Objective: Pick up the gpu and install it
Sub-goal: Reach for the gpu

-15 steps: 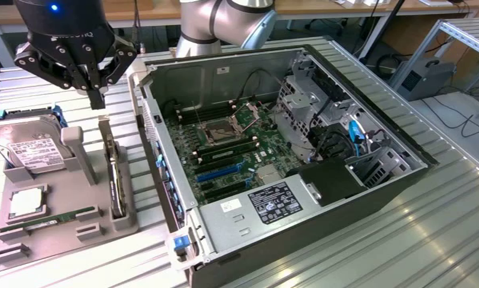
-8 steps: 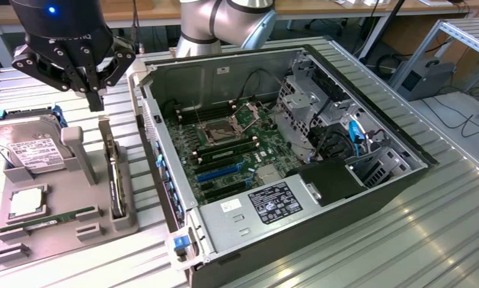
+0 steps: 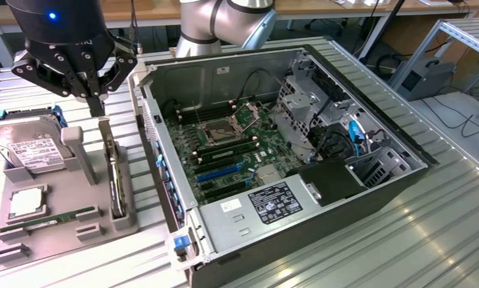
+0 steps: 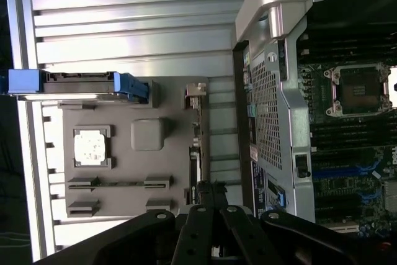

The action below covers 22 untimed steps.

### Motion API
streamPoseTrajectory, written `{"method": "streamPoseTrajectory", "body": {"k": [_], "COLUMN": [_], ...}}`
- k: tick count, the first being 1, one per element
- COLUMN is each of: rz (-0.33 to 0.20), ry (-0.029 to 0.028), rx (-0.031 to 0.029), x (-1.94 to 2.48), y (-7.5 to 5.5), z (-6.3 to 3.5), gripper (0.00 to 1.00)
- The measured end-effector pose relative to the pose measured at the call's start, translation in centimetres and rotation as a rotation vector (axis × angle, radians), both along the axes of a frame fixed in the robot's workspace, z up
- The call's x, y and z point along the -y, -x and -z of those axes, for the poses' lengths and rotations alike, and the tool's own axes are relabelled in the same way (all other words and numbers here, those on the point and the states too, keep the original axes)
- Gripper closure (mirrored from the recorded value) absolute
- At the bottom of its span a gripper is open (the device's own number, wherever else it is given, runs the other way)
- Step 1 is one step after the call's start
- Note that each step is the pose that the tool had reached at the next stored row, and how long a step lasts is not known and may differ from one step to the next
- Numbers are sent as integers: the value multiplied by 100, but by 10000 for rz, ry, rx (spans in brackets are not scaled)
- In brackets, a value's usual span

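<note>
Pincer (image 3: 98, 110) closed, I see it poised over one end of the gpu (image 3: 116, 177) | gpu on edge in grey holder (image 3: 67, 237) on worktop (image 3: 399, 240), alongside hard drive (image 3: 27, 147), processor chip (image 3: 25, 205), memory stick (image 3: 51, 219) | computer case (image 3: 215, 72) open beside holder

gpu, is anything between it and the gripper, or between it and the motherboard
Nothing visible between the gripper and the gpu: shut, it hangs just over the card's end in the gray holder. The case wall stands between the holder and the motherboard.
</note>
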<state>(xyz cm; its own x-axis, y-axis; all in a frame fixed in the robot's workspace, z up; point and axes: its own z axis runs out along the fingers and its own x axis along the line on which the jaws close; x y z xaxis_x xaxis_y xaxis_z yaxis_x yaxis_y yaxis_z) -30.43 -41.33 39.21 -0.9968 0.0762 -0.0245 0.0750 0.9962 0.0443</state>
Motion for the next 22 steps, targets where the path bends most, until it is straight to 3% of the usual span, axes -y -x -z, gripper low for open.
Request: {"method": "streamPoseTrajectory", "body": {"k": [22], "rz": [1], "ry": [5], "rx": [0], "x": [236], "y": [0], "z": [5], "gripper": [89]}}
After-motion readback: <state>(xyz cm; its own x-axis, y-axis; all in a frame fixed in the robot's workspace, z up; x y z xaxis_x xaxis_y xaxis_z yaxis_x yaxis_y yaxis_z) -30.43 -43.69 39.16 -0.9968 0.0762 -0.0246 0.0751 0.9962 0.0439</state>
